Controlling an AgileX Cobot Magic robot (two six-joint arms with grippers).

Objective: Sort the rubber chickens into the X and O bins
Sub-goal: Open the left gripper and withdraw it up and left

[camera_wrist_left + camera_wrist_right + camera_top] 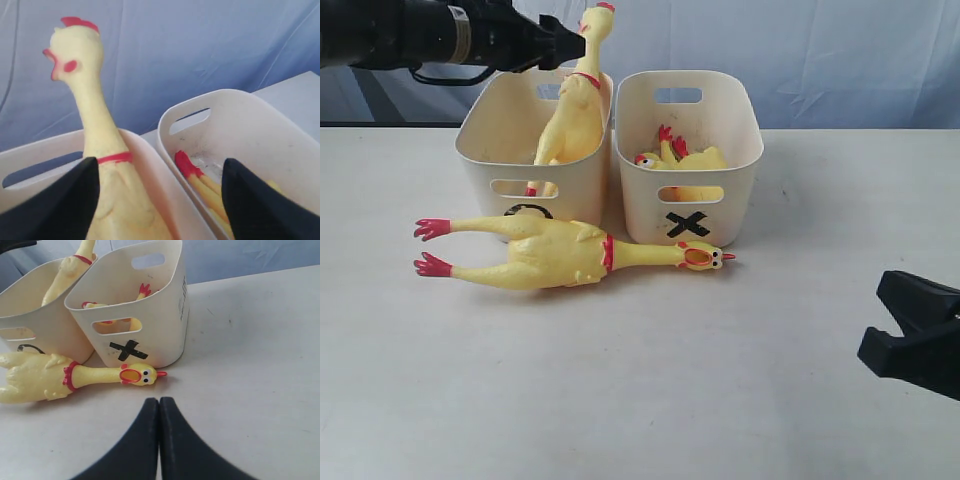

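Lying by the X bin (pixel 740 195), the long rubber chicken (pixel 555 255) is looking soft, graspable mid-neck; left gripper (pixel 160 165) is gaping empty, right gripper (pixel 159 402) shut, empty.

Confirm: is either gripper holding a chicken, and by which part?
Nothing is held. On the left gripper the jaws stand wide open by the upright rubber chicken; the right gripper is shut on nothing.
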